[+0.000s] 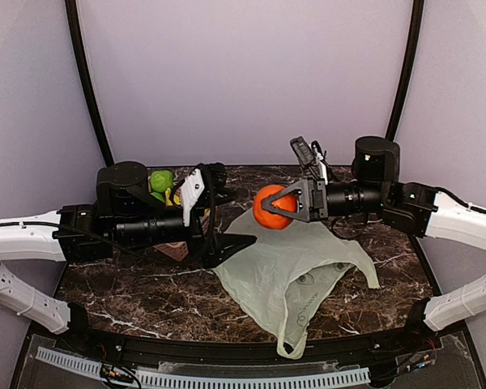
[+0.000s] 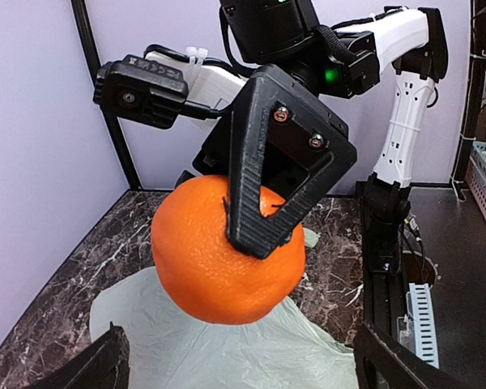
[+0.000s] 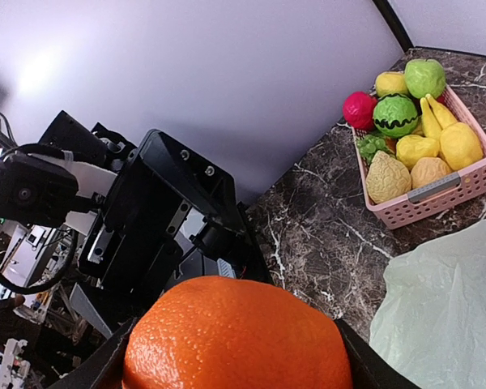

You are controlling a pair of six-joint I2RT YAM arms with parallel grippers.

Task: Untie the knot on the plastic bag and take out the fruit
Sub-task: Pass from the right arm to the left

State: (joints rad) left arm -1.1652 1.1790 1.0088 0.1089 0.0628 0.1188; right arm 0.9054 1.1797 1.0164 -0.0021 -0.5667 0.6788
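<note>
The orange fruit (image 2: 219, 267) hangs clamped in my right pincer (image 1: 269, 207), above the far edge of the plastic bag (image 1: 292, 275). My left pincer (image 2: 243, 377) gapes empty, facing it from the left, nearer the basket (image 3: 437, 198).

One orange (image 1: 272, 207), one bag (image 1: 296, 271), one basket (image 3: 454, 194)

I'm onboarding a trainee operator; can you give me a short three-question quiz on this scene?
1. Which claw holds the orange? A) left B) right claw C) neither
2. True or false: the left claw is shut on the plastic bag.
3. Fill in: the pink basket stands on the ___ arm's side of the table.
Key: 1 B; 2 false; 3 left.
</note>
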